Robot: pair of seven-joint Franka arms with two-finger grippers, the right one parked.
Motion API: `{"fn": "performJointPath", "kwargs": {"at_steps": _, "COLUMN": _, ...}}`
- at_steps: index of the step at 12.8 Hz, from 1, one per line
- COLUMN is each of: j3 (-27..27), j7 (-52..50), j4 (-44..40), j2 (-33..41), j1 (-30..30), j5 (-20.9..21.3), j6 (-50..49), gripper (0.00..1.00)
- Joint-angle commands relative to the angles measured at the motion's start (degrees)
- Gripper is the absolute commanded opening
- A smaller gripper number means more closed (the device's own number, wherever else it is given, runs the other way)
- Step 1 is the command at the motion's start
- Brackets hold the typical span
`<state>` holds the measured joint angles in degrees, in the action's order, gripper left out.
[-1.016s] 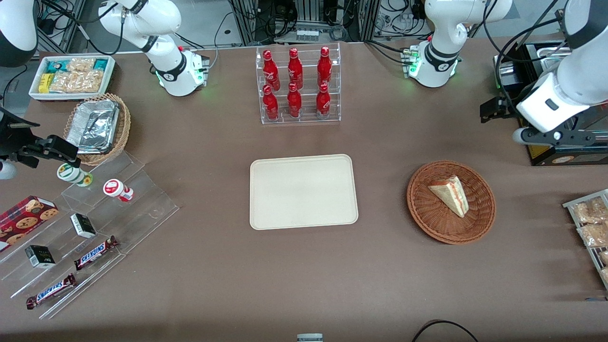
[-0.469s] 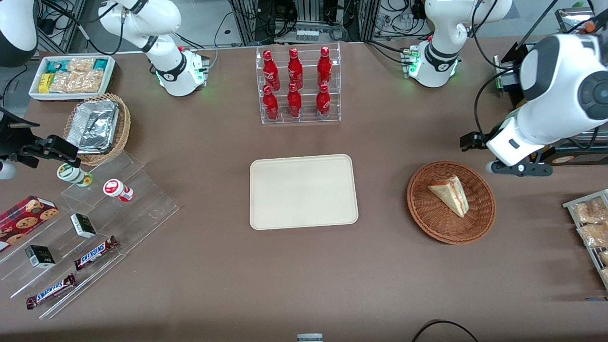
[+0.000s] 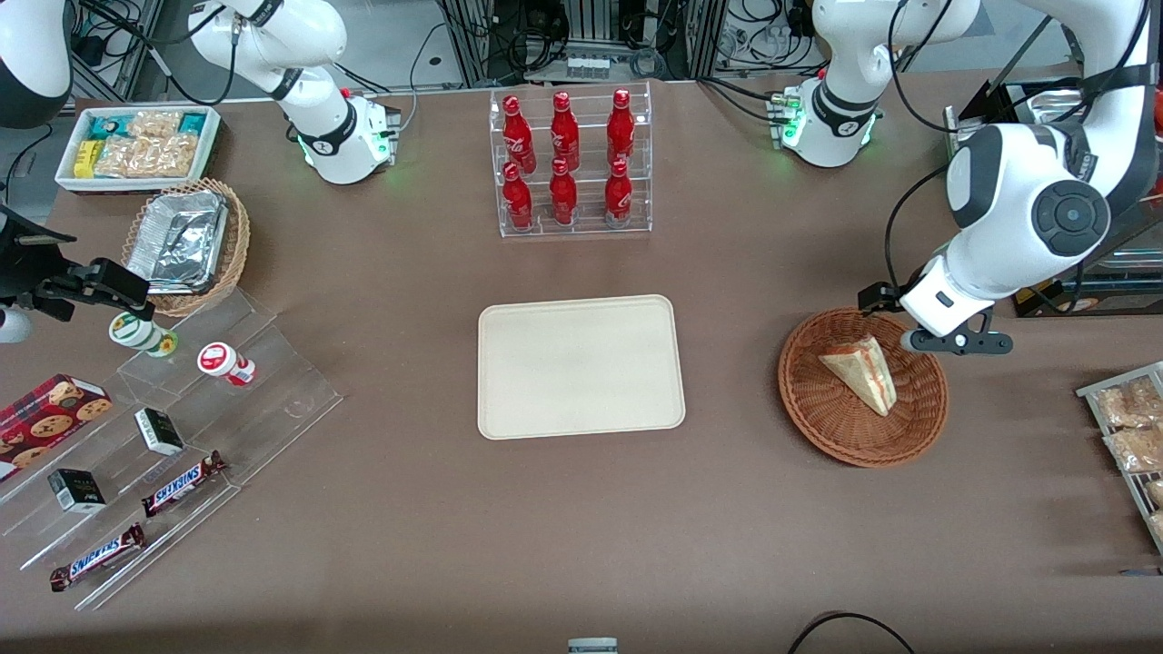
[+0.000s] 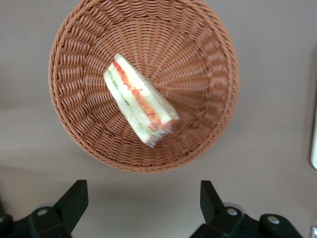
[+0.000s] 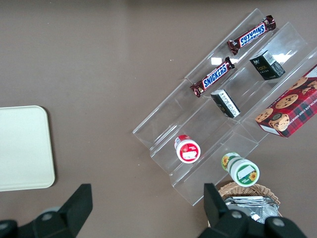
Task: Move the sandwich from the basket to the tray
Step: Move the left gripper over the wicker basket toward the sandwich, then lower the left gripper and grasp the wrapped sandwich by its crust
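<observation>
The sandwich point(image 3: 859, 372) point(image 4: 140, 100) lies on its side in the basket point(image 3: 862, 386) point(image 4: 198, 59), toward the working arm's end of the table. The tray point(image 3: 581, 366) sits mid-table, well apart from the basket, with nothing on it. The gripper point(image 3: 919, 320) point(image 4: 143, 208) hangs above the basket's rim farther from the front camera, fingers spread wide and holding nothing.

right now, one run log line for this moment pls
phase: approach | claw: open, above basket rim, not touching | sandwich: in basket, ungrasped | tray: bare
</observation>
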<state>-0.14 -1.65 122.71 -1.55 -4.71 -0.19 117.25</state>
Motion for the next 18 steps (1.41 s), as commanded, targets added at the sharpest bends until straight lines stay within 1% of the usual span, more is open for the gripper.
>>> {"fn": "performJointPath", "kwargs": {"at_steps": 1, "j3": 0.49, "j7": -4.38, "j4": 3.14, "j2": 1.02, "j1": 1.54, "j5": -0.6, "j6": 4.03, "gripper": 1.0}}
{"fn": "performJointPath", "kwargs": {"at_steps": 6, "j3": 0.14, "j7": -33.1, "j4": 3.06, "j2": -2.49, "j1": 0.75, "j5": -0.78, "j6": 9.3, "gripper": 1.0}}
{"fn": "performJointPath", "kwargs": {"at_steps": 9, "j3": -0.13, "j7": -46.75, "j4": 3.06, "j2": -4.51, "j1": -0.74, "j5": -0.87, "j6": 14.57, "gripper": 1.0}}
{"fn": "performJointPath", "kwargs": {"at_steps": 18, "j3": -0.21, "j7": -49.15, "j4": 2.71, "j2": -9.96, "j1": -1.09, "j5": -0.78, "j6": 18.8, "gripper": 1.0}}
